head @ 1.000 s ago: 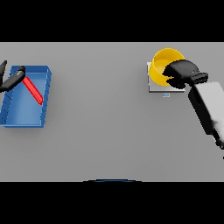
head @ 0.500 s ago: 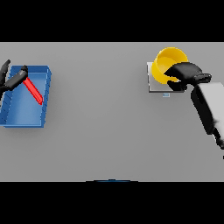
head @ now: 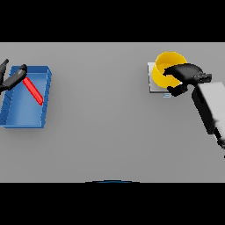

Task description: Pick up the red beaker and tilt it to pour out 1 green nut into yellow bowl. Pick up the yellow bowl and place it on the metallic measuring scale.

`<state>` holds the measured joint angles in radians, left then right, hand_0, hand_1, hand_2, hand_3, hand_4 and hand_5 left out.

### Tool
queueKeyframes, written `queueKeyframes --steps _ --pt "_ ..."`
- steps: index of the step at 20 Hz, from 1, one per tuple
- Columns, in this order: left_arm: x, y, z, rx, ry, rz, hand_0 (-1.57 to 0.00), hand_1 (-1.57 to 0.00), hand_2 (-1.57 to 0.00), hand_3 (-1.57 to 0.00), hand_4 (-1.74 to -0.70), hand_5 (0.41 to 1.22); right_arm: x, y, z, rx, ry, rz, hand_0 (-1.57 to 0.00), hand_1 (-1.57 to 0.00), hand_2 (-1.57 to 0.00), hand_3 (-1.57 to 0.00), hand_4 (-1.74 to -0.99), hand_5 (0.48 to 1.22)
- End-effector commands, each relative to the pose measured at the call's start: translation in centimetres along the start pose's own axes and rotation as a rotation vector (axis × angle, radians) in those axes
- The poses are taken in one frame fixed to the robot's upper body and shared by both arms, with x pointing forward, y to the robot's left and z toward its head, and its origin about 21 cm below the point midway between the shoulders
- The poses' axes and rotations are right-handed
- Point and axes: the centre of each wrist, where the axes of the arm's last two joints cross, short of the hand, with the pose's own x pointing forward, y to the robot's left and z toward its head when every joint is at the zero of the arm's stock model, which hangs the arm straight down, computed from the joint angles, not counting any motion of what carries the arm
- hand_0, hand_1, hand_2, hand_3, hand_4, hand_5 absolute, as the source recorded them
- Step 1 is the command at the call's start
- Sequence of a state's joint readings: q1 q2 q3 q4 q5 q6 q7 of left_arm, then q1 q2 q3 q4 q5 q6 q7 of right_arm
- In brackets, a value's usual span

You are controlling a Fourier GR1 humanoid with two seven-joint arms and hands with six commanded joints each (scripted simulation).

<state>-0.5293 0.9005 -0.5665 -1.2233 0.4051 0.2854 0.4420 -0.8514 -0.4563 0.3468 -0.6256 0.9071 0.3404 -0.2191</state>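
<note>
Yellow bowl [head: 168, 66] now sits on the scale [head: 153, 83] | right hand [head: 182, 74] still curled round its rim, little shift since | left hand [head: 11, 79] spread at blue tray [head: 26, 118] | release remains

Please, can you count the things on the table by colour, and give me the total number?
Yellow: 1, the yellow bowl
Red: 1, the red beaker
Blue: 1, the blue tray
Metallic grey: 1, the measuring scale
Total: 4
</note>
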Motion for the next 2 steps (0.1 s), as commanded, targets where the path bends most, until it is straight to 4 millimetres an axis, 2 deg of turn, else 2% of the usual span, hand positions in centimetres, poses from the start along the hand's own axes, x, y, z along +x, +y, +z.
queueKeyframes --steps 1,2 --pt "-0.06 0.26 0.05 0.002 0.000 0.001 0.00 0.00 0.00 0.00 -0.72 0.694 -0.01 0.17 0.01 0.006 -0.002 -0.001 -0.05 -0.08 -0.13 -0.30 -1.412 0.771" --pt "-0.14 0.34 0.02 0.006 -0.002 0.003 0.00 0.00 0.00 0.00 -0.72 0.693 0.08 0.06 0.10 0.008 0.002 -0.008 -0.04 -0.06 -0.10 -0.27 -1.410 0.759"
